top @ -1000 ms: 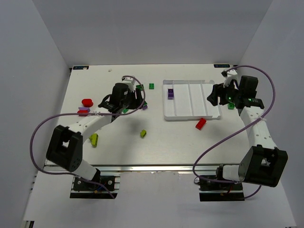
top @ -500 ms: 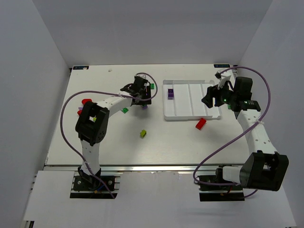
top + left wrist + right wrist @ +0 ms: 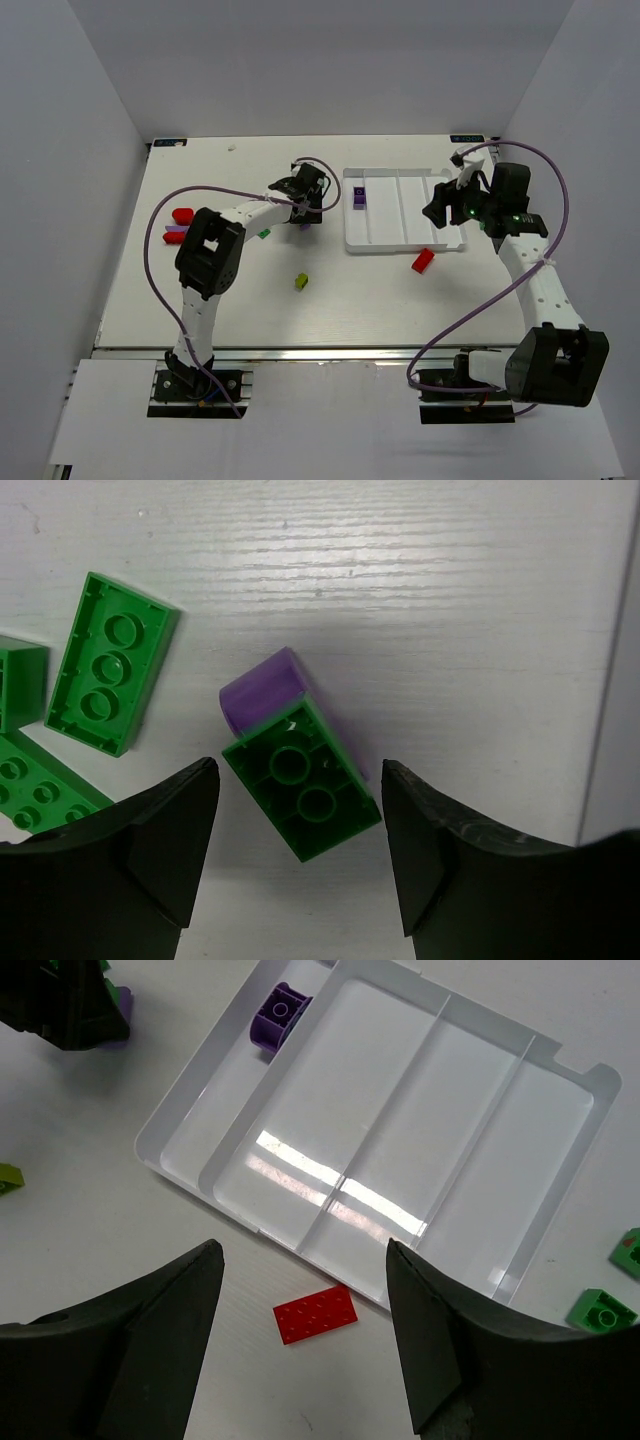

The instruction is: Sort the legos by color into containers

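A purple brick (image 3: 278, 1012) is sitting in the tray's (image 3: 400, 1110) leftmost compartment. Left of the tray, the left gripper (image 3: 297, 780) is gaping over a green brick (image 3: 305, 800) touching a loose purple brick (image 3: 262, 690). The right gripper (image 3: 305, 1260) is gaping above the tray's near rim and a red brick (image 3: 316, 1315). Right of the tray, an edge brick (image 3: 630, 1252) is being cut off.

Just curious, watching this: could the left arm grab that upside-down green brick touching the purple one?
Probably yes. The left gripper hangs open right over the green brick, nothing covering it; the purple brick touching it might get nudged.
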